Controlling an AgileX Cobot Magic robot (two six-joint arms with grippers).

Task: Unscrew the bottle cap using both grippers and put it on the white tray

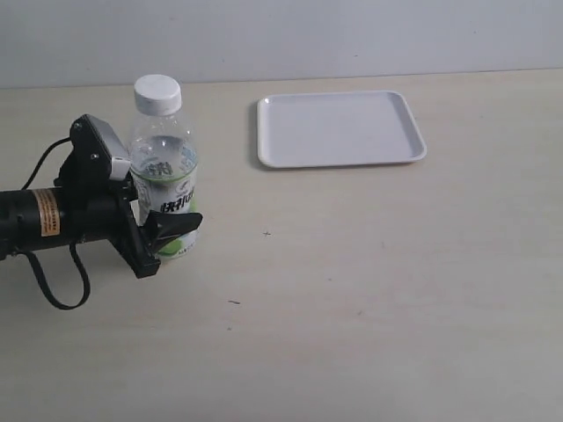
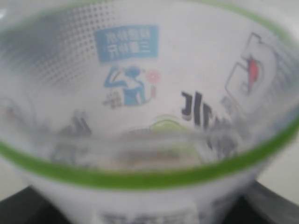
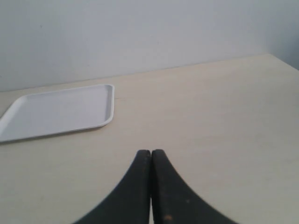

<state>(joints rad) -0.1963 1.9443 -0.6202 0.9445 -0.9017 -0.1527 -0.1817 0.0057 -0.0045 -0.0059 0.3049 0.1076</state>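
Observation:
The bottle (image 1: 165, 176) stands upright on the left of the table, and its white cap (image 1: 157, 93) is on the neck. My left gripper (image 1: 167, 218) reaches in from the left and is shut on the bottle at label height, one black finger (image 1: 176, 226) across the front. In the left wrist view the blurred label of the bottle (image 2: 149, 93) fills the picture, with a dark finger (image 2: 273, 205) showing at its edge. The white tray (image 1: 339, 128) lies at the back, right of centre, with nothing on it. My right gripper (image 3: 150, 156) is shut on nothing, high over bare table, with the tray (image 3: 56, 112) ahead of it; the exterior view does not show it.
A black cable (image 1: 53, 290) loops from the left arm onto the table. Behind the table runs a pale wall (image 1: 352, 35). The beige tabletop (image 1: 369, 290) stretches between bottle and tray and across the front right.

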